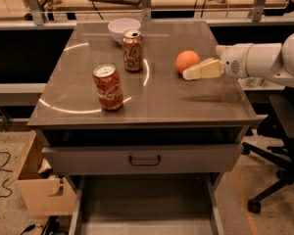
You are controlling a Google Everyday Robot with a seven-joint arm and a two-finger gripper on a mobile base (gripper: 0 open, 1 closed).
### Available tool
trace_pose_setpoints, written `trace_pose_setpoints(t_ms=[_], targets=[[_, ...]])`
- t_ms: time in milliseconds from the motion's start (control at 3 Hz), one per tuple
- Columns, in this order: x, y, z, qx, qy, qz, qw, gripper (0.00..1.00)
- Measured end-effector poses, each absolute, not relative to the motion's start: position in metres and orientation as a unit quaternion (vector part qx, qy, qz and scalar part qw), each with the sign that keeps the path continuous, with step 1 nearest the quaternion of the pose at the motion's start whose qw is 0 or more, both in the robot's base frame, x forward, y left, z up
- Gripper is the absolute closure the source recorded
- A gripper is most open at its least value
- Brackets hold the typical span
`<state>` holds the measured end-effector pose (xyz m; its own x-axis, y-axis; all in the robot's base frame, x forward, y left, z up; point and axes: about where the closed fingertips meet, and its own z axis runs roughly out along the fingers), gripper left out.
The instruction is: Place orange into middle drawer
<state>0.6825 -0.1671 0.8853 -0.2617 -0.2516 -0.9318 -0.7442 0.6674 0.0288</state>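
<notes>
Grey-brown metal forms the cabinet top (196, 104), and the orange (187, 60) sits on it, at the far right part, well apart from the edges. The gripper (189, 74) comes in from the right side, low over the top. Its cream tip lies against the near right side of the orange, touching it or just beside it, and I cannot tell which. The gripper is open, though it shows only as one pale wedge. The white arm (264, 60) behind it stretches out to the right, past the edge of the cabinet.

Left of the orange stand two cans, both upright. The brown soda can (133, 50) is farther back, and the red cola can (108, 87) is nearer and more to the left. A white bowl (123, 27) rests just behind the brown soda can, at the far edge.

Below the top, the drawer with the loop handle (144, 158) is pulled out a little. Under it the middle drawer (144, 204) is pulled far out toward the near side, showing a flat grey floor. A cardboard box (39, 190) stands on the floor to the left, and a dark chair (281, 131) to the right.
</notes>
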Motion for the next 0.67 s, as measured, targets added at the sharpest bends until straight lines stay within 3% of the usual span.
trace_pose_setpoints(t_ms=[667], targets=[[0.710,-0.153,0.850,-0.354,0.752,0.253,0.495,0.00]])
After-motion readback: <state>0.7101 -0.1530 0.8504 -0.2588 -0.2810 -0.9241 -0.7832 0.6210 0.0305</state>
